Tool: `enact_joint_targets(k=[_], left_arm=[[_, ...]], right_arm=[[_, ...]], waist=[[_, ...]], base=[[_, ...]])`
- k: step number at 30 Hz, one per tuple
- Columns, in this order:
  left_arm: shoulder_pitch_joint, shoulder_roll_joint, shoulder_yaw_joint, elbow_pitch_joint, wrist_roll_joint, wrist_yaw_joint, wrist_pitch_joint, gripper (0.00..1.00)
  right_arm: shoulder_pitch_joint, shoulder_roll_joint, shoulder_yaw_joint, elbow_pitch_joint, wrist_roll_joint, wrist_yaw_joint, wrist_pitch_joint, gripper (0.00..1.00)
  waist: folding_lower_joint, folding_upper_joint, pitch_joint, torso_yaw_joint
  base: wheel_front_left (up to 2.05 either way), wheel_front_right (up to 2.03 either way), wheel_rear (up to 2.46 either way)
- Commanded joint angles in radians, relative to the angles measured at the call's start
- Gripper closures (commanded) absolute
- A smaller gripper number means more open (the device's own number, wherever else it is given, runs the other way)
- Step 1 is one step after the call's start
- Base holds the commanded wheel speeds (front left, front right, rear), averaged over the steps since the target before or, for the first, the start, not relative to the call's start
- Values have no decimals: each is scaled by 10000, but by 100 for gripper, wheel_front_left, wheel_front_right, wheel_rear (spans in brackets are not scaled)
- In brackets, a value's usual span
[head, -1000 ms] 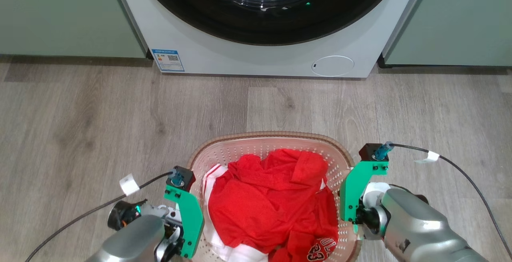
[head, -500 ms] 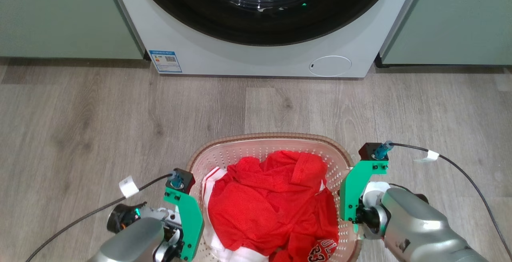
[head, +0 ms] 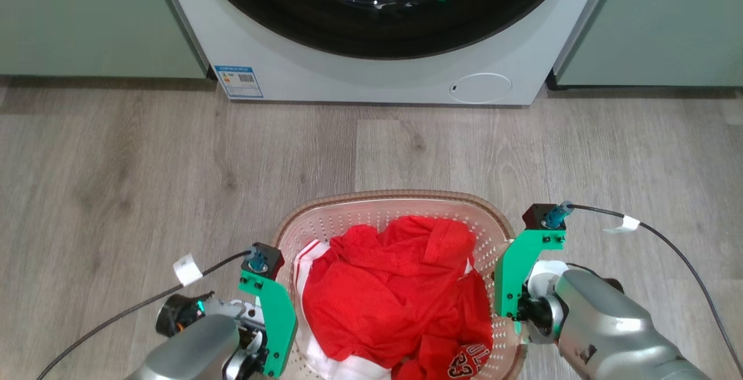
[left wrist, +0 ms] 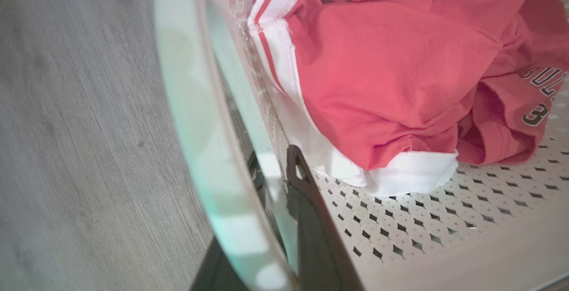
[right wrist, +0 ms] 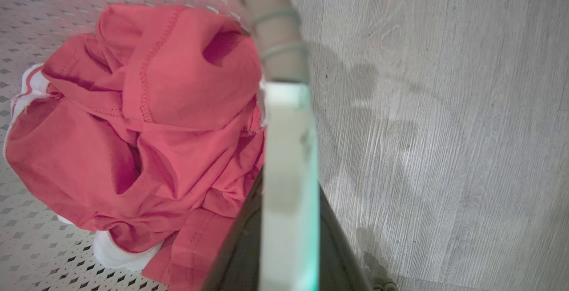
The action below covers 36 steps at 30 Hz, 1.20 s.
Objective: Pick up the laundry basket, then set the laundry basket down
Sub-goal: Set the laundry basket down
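The laundry basket (head: 395,196) is clamped at its side rims by the left gripper (left wrist: 273,166) and right gripper (right wrist: 289,193); seemingly lifted, setting down remains

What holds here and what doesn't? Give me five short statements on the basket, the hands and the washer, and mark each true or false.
1. The laundry basket holds red clothing with white trim. True.
2. The basket sits inside the washer. False: it is in front of the washer, apart from it, over the wood-look floor.
3. The left hand straddles the basket's side, one finger inside and one outside. True.
4. The right hand hangs free of the basket. False: its fingers sit on either side of the white handle.
5. The washer bears a label near its lower corner. True.
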Motion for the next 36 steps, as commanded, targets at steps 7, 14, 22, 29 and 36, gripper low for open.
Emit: enact_joint_targets(k=[7, 14, 22, 29, 36], left_arm=[[-474, -7, -15, -544, 90, -88, -102, 100], [-1073, -136, 131, -365, 273, -6, -477, 100], [-2202, -676, 359, 524, 489, -22, -1067, 100], [-3335, -1352, 459, 2089, 692, -471, -2001, 100], [-4199, -1894, 484, 3421, 823, -791, -2881, 100]], right_arm=[[-552, 371, -107, -528, -455, 157, -284, 100], [-1083, 371, -422, -501, -876, 157, -741, 100], [-1874, 371, -846, -496, -1353, 157, -1439, 100], [-2491, 371, -1057, -493, -1477, 157, -1916, 100], [-3024, 371, -1159, -155, -1428, 157, -2419, 100]], waist=[[0, 0, 790, 3], [0, 0, 1896, -9], [0, 0, 3597, -23], [0, 0, 4971, -74], [0, 0, 5928, -44]], base=[[0, 0, 0], [0, 0, 0], [0, 0, 0], [0, 0, 0], [0, 0, 0]])
